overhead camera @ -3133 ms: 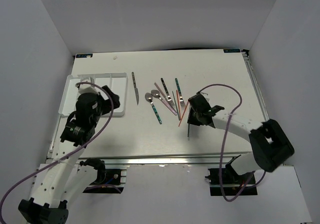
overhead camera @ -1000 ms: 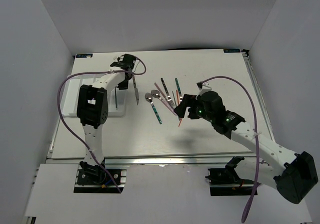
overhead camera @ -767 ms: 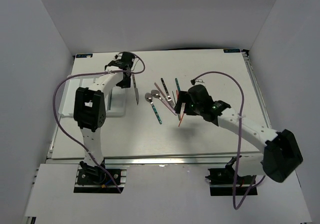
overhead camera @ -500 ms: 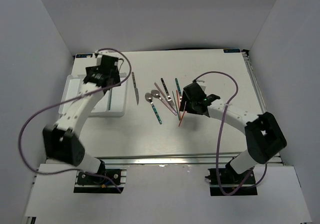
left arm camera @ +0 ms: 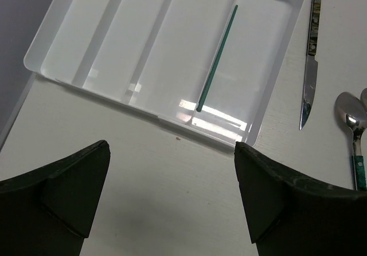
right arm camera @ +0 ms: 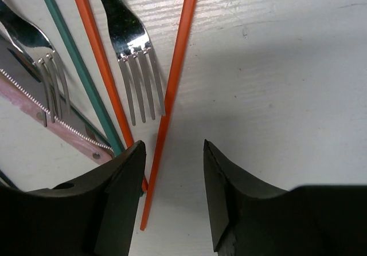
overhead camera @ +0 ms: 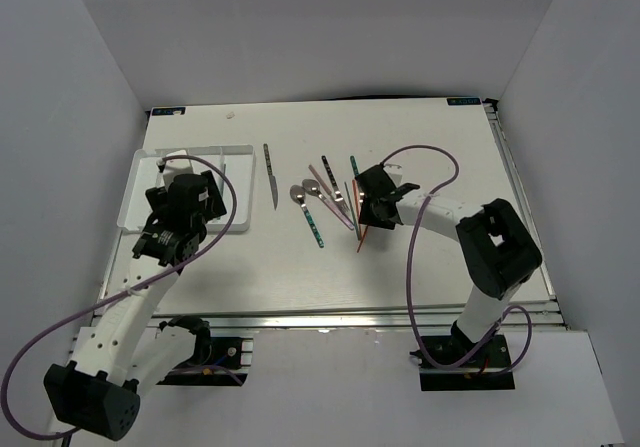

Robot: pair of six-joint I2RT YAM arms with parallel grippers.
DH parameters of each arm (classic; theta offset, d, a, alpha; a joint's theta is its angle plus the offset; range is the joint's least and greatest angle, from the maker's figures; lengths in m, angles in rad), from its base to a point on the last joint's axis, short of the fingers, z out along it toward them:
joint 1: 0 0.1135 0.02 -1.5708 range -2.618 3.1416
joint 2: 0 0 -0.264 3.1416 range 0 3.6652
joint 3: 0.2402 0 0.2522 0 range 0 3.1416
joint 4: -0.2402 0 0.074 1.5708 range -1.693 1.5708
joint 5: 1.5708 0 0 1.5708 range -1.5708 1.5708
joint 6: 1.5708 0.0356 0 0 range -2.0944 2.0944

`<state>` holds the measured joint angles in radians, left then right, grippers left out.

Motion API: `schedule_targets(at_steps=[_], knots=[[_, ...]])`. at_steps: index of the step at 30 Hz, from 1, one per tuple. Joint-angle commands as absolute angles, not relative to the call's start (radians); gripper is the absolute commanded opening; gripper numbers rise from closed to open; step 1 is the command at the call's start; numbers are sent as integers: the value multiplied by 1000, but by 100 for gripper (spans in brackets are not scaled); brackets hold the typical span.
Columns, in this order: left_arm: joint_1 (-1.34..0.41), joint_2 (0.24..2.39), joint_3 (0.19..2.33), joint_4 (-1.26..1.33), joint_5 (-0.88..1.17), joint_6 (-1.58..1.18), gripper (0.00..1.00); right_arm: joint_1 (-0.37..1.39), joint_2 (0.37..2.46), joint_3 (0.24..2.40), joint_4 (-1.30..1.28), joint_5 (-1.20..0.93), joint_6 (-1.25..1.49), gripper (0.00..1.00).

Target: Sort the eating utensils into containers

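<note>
At the right-hand cluster of cutlery: right gripper [right arm camera: 172, 170], fingers apart, nothing held, set astride the lower end of a red chopstick [right arm camera: 171, 90]. Just beside that stick is a fork [right arm camera: 129, 44], its outer tine touching or nearly touching it. Outward from there lie a second red chopstick [right arm camera: 103, 67], its tip running under the left finger, a loose green chopstick [right arm camera: 76, 61], a second fork [right arm camera: 34, 41] and a pink-handled serrated knife [right arm camera: 63, 133].

Left gripper [left arm camera: 171, 170]: fingers apart, empty, over bare table [left arm camera: 69, 130] just short of the white compartment tray [left arm camera: 114, 32]. A stowed green chopstick [left arm camera: 217, 58] lies in the tray's widest compartment. Right of the tray are a dark-handled knife [left arm camera: 309, 67] and a teal-handled spoon [left arm camera: 351, 115].

Hazards, as judged:
- Closing here may pinch both red sticks together, since their ends converge.
- It may drag the fork by its tines.
- A stick gripped at its very end would likely droop or swivel when lifted.

Count:
- Chopsticks: four (two red, two green).
- Forks: two.
- Knives: two.
- Spoons: two.
- Tray: one.
- Stowed: one item; nine loose on the table.
</note>
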<state>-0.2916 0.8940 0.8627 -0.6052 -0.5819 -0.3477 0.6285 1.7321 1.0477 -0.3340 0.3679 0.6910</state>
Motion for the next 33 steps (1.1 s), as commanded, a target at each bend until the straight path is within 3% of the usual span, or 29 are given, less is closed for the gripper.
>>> schedule_targets(at_steps=[1, 6, 13, 17, 21, 25, 30, 33], knots=[[-298, 919, 868, -577, -552, -371, 98, 623, 1775, 1081, -319, 413, 716, 50], [-298, 930, 868, -575, -537, -368, 98, 600, 1813, 1037, -324, 391, 719, 38], [-298, 930, 873, -597, -439, -397, 98, 467, 1743, 872, -258, 289, 651, 10], [-298, 937, 880, -586, -358, -434, 98, 417, 1715, 834, -254, 253, 583, 10], [-302, 946, 906, -577, -279, -465, 98, 406, 1723, 864, -311, 271, 514, 0], [-318, 940, 916, -511, -148, -508, 98, 399, 1677, 870, -318, 253, 480, 0], [-365, 920, 845, -275, 156, -635, 98, 399, 1458, 839, -284, 123, 450, 0], [-447, 930, 795, -100, 192, -718, 98, 402, 1326, 816, -236, -21, 446, 0]])
